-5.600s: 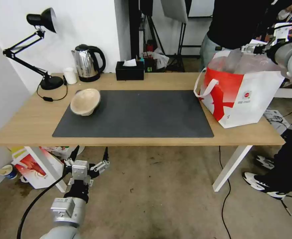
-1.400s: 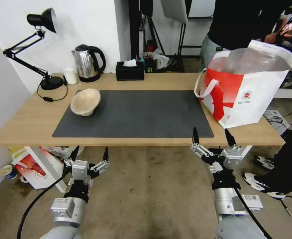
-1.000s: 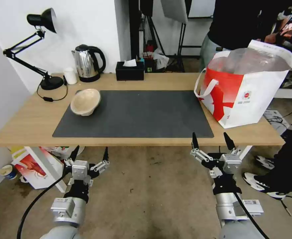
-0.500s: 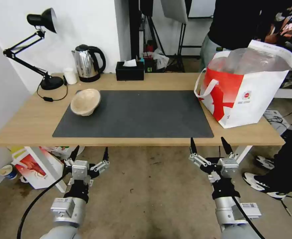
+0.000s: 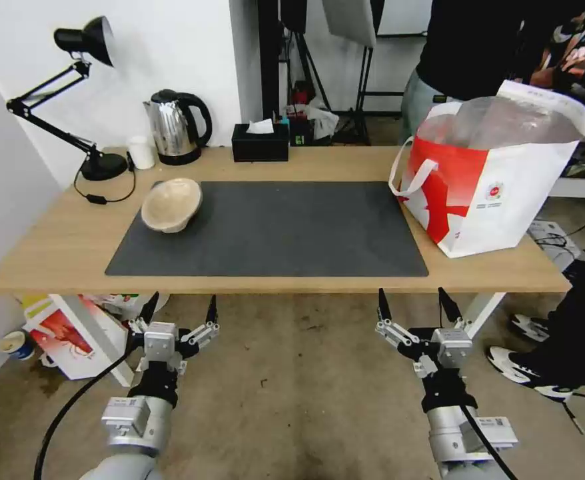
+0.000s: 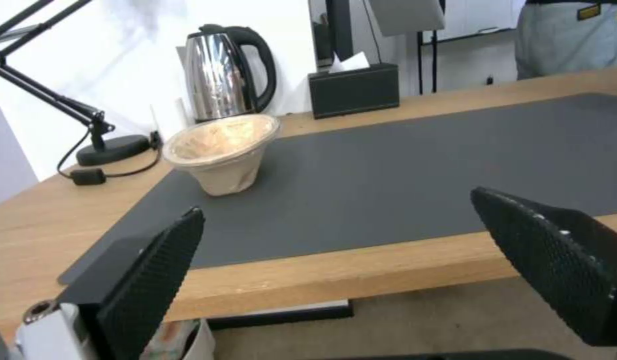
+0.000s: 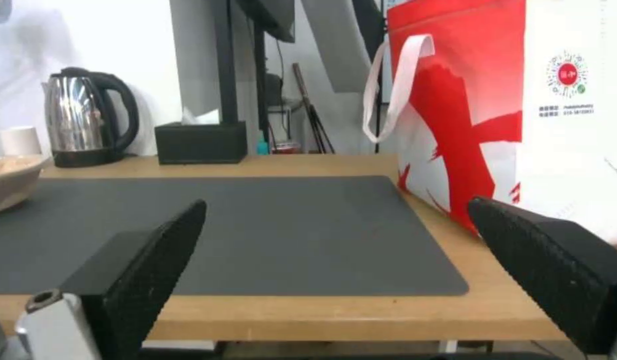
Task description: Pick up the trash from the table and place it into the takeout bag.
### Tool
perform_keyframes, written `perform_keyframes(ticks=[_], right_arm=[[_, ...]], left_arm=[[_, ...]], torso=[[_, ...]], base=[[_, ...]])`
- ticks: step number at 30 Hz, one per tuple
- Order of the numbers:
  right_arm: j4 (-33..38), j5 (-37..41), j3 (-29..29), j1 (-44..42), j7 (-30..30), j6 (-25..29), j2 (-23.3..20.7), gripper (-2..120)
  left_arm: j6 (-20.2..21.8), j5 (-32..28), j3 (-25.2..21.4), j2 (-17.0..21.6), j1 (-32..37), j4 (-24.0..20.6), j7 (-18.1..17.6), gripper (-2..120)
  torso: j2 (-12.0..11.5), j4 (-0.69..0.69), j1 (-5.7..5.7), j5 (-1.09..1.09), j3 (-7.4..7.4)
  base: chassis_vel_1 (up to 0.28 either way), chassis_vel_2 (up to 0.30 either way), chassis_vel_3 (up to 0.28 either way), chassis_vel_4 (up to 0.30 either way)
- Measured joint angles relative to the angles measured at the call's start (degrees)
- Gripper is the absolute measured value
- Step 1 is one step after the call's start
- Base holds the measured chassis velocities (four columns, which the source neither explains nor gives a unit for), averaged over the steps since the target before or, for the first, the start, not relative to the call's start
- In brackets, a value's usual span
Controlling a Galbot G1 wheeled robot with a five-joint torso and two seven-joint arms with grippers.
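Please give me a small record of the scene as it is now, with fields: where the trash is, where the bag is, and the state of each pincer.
trash on table: beige pulp bowl, upright, on the left end of the dark grey mat
takeout bag: stands open on the right end of the table
left pincer: open, empty, in front of the table's front edge
right pincer: open, empty, in front of the front edge, near the bag
other items: kettle, black tissue box, desk lamp
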Motion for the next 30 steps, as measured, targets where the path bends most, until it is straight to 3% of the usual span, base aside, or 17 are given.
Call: perform_keyframes(ticks=[30], right_arm=[[-1.0,-0.2,-1.1,0.6,-1.0,-0.2,-0.5,100]], left_arm=[[0.0,0.0,0.0,0.0,0.0,0.0,0.0,100]], torso=[[0.0,0.0,0.0,0.0,0.0]], base=[[0.0,0.0,0.0,0.0]])
